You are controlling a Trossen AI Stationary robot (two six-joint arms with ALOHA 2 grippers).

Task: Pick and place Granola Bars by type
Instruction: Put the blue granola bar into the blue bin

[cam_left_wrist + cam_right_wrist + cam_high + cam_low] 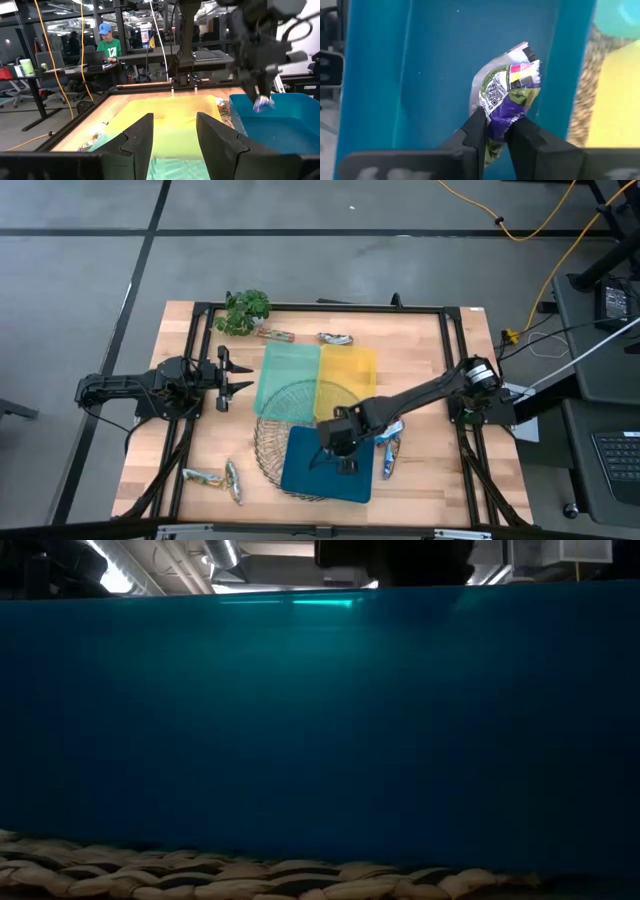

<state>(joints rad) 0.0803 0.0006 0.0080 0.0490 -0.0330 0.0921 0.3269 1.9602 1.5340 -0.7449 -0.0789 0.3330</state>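
Note:
My right gripper [341,448] hangs over the blue tray [300,475] at the table's near middle, shut on a purple and silver granola bar [507,90]. The left wrist view shows that bar [262,103] below the right fingers, above the tray's floor. My left gripper [238,376] waits open at the table's left, level, facing the trays; its fingers [172,135] touch nothing. Other bars lie flat on the wood: two near the far edge [276,335] [336,338], two at the near left [200,477] [235,481], two right of the blue tray [389,448]. My right gripper pinches the bar's lower end [501,122] between its two fingers, coming from above and pointing down. The bar is lifted clear of the blue tray [435,75], and its printed end sticks out past the fingertips.
A teal tray [288,365] and a yellow tray [350,370] lie side by side at the middle, over a wicker basket [272,442]. A green plant [245,310] stands at the far left corner. The blue tray's wall [320,720] fills the low view.

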